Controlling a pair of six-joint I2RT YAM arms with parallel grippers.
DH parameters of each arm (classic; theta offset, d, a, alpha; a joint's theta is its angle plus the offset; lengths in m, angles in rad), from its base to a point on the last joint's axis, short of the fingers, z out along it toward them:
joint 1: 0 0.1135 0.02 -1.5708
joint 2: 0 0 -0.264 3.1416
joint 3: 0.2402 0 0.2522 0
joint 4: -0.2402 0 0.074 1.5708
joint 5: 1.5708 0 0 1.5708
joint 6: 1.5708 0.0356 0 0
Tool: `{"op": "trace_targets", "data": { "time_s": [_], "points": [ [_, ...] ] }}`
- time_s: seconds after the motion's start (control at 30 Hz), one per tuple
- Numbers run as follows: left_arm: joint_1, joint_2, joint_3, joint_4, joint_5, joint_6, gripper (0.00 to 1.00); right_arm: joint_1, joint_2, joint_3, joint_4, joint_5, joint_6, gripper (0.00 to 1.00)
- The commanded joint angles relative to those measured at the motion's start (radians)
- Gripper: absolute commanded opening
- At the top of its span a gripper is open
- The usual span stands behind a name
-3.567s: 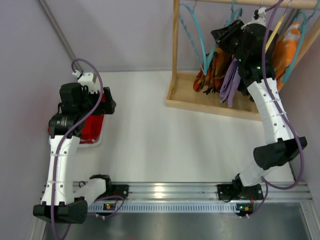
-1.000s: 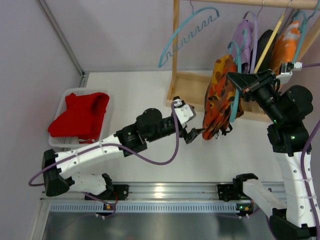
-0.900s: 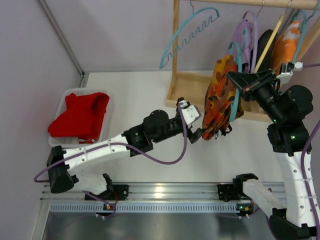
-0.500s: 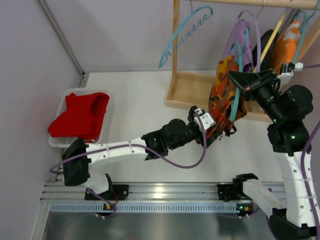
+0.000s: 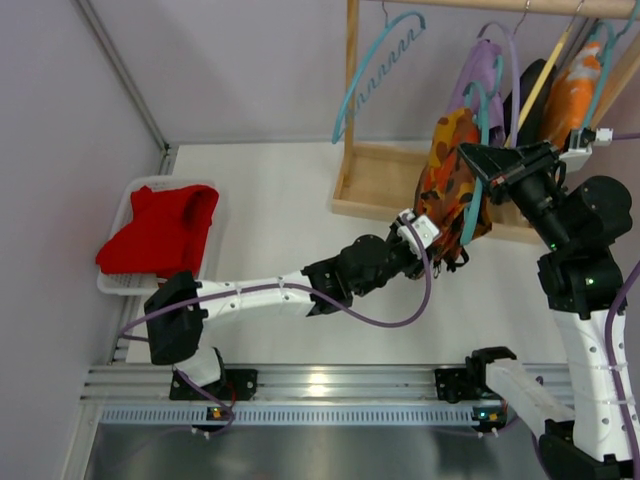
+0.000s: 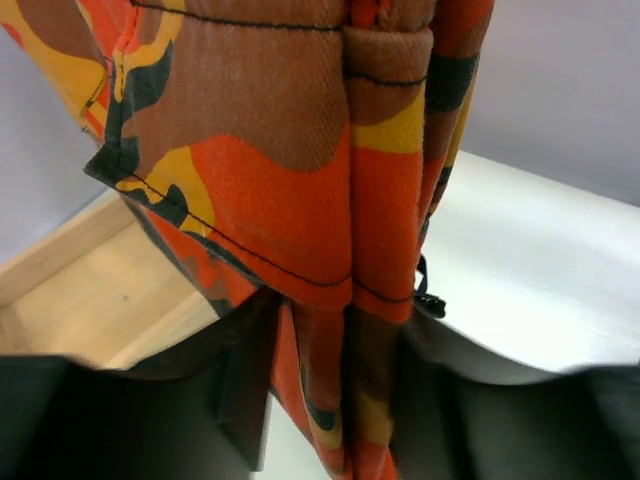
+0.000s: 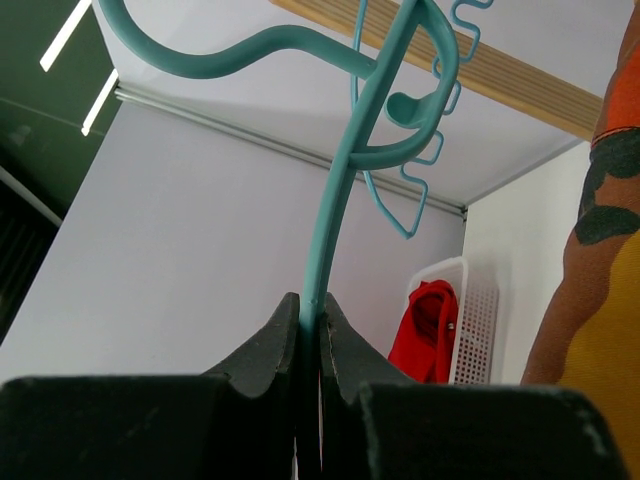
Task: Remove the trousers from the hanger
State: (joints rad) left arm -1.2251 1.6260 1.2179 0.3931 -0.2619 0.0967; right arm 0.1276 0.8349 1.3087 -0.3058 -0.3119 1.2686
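The camouflage trousers [image 5: 450,180] hang over the teal hanger [image 5: 470,205], in front of the wooden rack. My right gripper [image 5: 480,160] is shut on the hanger's thin stem [image 7: 335,230], which stands pinched between the fingertips of that gripper [image 7: 310,305]; an edge of the trousers [image 7: 600,300] shows at the right. My left gripper [image 5: 432,248] is at the lower end of the trousers. In the left wrist view the folded cloth [image 6: 300,200] runs down between the two dark fingers [image 6: 245,390], and the gripper [image 6: 335,400] is closing on it.
A white basket [image 5: 165,184] with a plain red cloth [image 5: 160,230] sits at the left. The wooden rack [image 5: 352,100] carries an empty teal hanger [image 5: 375,70], a purple hanger [image 5: 485,70], a yellow hanger [image 5: 540,85] and an orange-and-white garment [image 5: 585,85].
My left arm has stretched to the right, up to the hanging trousers, and its jaws have gone from wide open to partly closed around the cloth. The right arm has moved with the hanger.
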Motion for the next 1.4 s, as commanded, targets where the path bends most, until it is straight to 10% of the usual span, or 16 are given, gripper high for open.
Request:
{"op": "trace_targets", "data": {
  "time_s": [0.0,0.03,0.13,1.37],
  "points": [
    [0.009,-0.037,0.014,0.075,-0.028,0.008,0.45,-0.005,-0.031,0.038,0.220,-0.006,0.005,0.00],
    [0.010,-0.047,0.006,0.075,-0.042,0.008,0.23,-0.006,-0.031,0.040,0.218,-0.007,0.005,0.00],
    [0.022,-0.066,0.000,0.073,-0.048,0.011,0.00,-0.005,-0.031,0.034,0.214,-0.007,0.000,0.00],
    [0.133,-0.173,0.850,-0.194,-0.089,0.165,0.00,-0.011,-0.155,-0.529,0.155,-0.076,-0.339,0.00]
  ]
}}
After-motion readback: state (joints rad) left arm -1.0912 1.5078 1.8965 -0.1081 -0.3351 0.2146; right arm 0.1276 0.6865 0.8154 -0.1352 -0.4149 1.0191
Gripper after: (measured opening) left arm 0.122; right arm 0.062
